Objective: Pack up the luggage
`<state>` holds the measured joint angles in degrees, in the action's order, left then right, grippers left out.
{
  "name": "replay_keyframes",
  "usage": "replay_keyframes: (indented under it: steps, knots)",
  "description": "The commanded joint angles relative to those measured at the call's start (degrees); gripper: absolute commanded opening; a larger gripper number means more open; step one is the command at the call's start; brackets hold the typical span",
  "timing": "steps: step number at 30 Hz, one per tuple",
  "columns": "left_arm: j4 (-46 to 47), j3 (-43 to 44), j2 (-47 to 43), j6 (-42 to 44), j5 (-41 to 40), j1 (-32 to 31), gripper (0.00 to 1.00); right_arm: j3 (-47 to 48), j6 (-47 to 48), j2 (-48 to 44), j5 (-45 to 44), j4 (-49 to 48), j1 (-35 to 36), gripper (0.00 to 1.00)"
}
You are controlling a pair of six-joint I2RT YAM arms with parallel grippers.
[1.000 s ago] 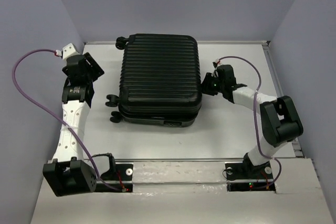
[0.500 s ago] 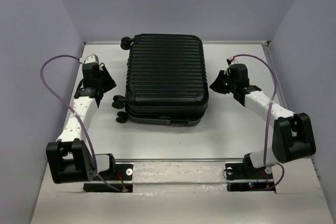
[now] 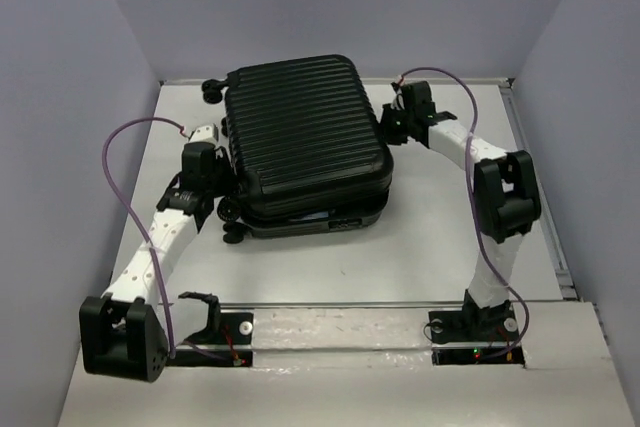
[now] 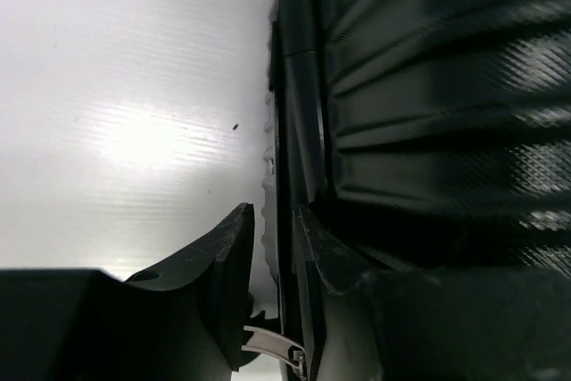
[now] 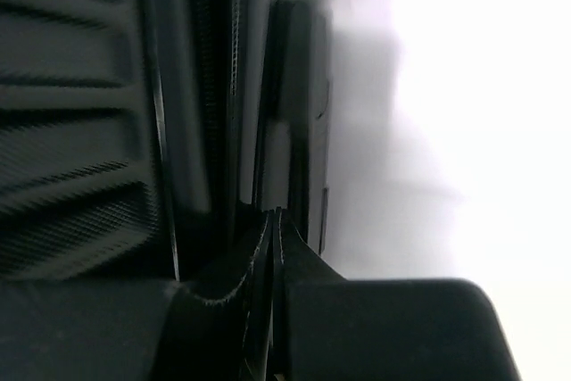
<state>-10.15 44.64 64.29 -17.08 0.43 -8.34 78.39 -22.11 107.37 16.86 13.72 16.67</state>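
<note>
— How many cases?
— Just one: the luggage (image 3: 305, 142), a black hard-shell suitcase ribbed across. Flat on the white table (image 3: 430, 237), mid-view overhead and toward 12 o'clock, turned slightly askew.

— Open or closed?
— Slightly ajar, a gap between the shells at the 6 o'clock edge. Inside hidden.

— Wheels?
— Four wheels (image 3: 211, 90) made out overhead. Two at the case's 10 o'clock corner, two close together at its 8 o'clock corner.

— Any writing?
— Only a small fitting (image 3: 345, 225) on the 6 o'clock edge, too small to read.

— Grippers?
— Two. First the left gripper (image 4: 274, 213), against the case's 8 o'clock side, just beside the paired wheels. Jaws narrow, with the shell's dark rim strip (image 4: 285, 131) between the fingers (image 4: 227, 256) and a sliver of bright table beside one of them. Pinched or merely straddled, cannot tell.

— And the other?
— Then the right gripper (image 5: 273, 213), at the case's 2 o'clock side. Fingers pressed tip to tip, nothing seen between them, close by the seam (image 5: 234, 86) where the shells meet.

— Anything else?
— Two purple cables (image 3: 105, 162). One looping out at 9 o'clock off the left arm, one arching over the right arm near 1 o'clock.
</note>
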Motion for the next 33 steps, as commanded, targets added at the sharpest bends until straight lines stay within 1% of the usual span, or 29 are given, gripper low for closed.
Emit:
replay_keyframes:
  steps: [1,2,3,4,5,6,7,8,9,10,11,13,15,16,17,18,19,20,21,22,23,25,26,27,28,29,30,31,33]
  knots:
    - [-5.1,-3.1,-5.6,-5.1,11.1,-9.2,0.36,31.0,-1.4,13.9,12.2,2.7,8.5,0.09]
    - [-5.6,-3.3,-7.9,-5.9,11.7,-12.0,0.36,36.4,-1.9,16.6,13.5,6.5,9.0,0.15]
    - [-6.2,-3.3,-9.2,-6.8,11.4,-13.4,0.36,41.5,-2.5,19.0,13.5,8.6,9.0,0.24]
    - [-8.7,-2.4,-11.8,-7.5,9.9,-14.2,0.36,50.9,-2.8,22.5,9.5,11.5,9.0,0.48]
    - [-10.3,-1.3,-13.6,-7.4,8.3,-14.9,0.36,54.5,-2.4,23.5,6.6,16.6,9.0,0.6]
    - [-12.2,1.6,-15.2,-7.1,6.4,-15.0,0.37,56.6,-2.2,23.8,3.9,18.1,8.1,0.78]
    - [-15.7,3.4,-18.2,-6.7,4.3,-15.0,0.39,57.1,-2.1,23.4,2.1,18.6,7.5,0.83]
    - [-17.1,5.4,-19.6,-6.1,0.1,-14.9,0.48,54.5,-2.2,20.9,-0.7,18.5,6.2,0.85]
    - [-18.3,9.5,-20.7,-5.7,-3.5,-15.0,0.55,52.4,-2.3,19.2,-2.3,18.3,5.6,0.89]
    - [-20.5,11.4,-21.8,-5.4,-7.8,-15.0,0.67,50.0,-2.1,17.5,-4.1,17.8,5.0,0.91]
    - [-21.3,13.4,-22.0,-4.8,-9.4,-15.0,0.69,45.1,-1.5,15.4,-7.5,16.9,4.5,0.92]
    - [-20.7,18.2,-22.5,-4.6,-12.3,-15.0,0.72,40.0,-0.1,9.7,-10.6,15.6,3.8,0.92]
    - [-17.6,22.5,-21.8,-4.2,-13.3,-15.0,0.74,32.3,1.5,3.7,-13.4,13.1,3.8,0.89]
    - [-16.5,23.9,-21.0,-3.8,-13.7,-15.0,0.75,30.1,1.7,1.8,-14.0,12.5,3.8,0.87]
    - [-15.3,25.5,-18.2,-3.4,-14.2,-14.9,0.75,28.0,2.0,-0.2,-15.4,12.0,3.8,0.81]
    - [-14.2,27.0,-16.4,-2.6,-14.3,-14.9,0.75,25.9,2.2,-2.2,-16.1,10.9,3.8,0.71]
    - [-12.4,29.8,-12.0,-2.3,-14.5,-14.8,0.76,21.1,2.5,-6.9,-16.3,10.1,3.8,0.43]
    - [-11.6,31.2,-9.6,-1.9,-14.7,-14.3,0.76,18.6,2.5,-9.3,-16.3,8.4,3.8,0.26]
    - [-10.3,33.8,-5.0,-1.6,-13.6,-13.6,0.76,12.6,2.2,-14.9,-15.9,7.4,3.8,0.08]
    - [-10.0,35.1,-2.8,-1.4,-12.8,-12.8,0.76,9.2,2.0,-14.9,-15.3,6.1,3.8,0.07]
    - [-9.6,36.6,-0.5,-1.3,-11.7,-10.1,0.75,5.6,1.5,-20.6,-13.5,3.0,3.8,0.07]
    - [-7.8,40.1,5.4,-2.2,-8.2,-6.4,0.75,-1.6,-0.6,-26.0,-11.0,0.1,3.8,0.07]
    - [-7.3,41.2,7.4,-2.7,-6.2,-2.4,0.75,-8.6,-1.4,-30.5,-8.1,-2.6,5.1,0.07]
    - [-6.7,42.4,9.4,-3.1,-4.4,-2.4,0.75,-11.9,-2.0,-32.3,-6.8,-3.9,6.3,0.07]
    - [-6.5,45.0,11.5,-3.7,-3.9,0.7,0.75,-15.0,-2.1,-34.0,-6.1,-4.9,7.5,0.07]
    - [-6.5,46.6,15.8,-4.1,-3.2,1.9,0.75,-17.7,-2.3,-35.4,-6.1,-5.5,9.0,0.07]
    - [-6.9,48.2,18.0,-4.3,-3.1,3.1,0.75,-22.2,-2.3,-37.6,-6.5,-6.2,10.4,0.07]
    - [-8.6,52.4,22.6,-4.1,-4.4,4.7,0.75,-24.2,-2.2,-38.5,-6.6,-6.5,12.8,0.07]
    - [-10.8,58.8,26.8,-3.6,-4.1,7.6,0.76,-29.5,-2.3,-41.5,-6.8,-6.8,15.3,0.07]
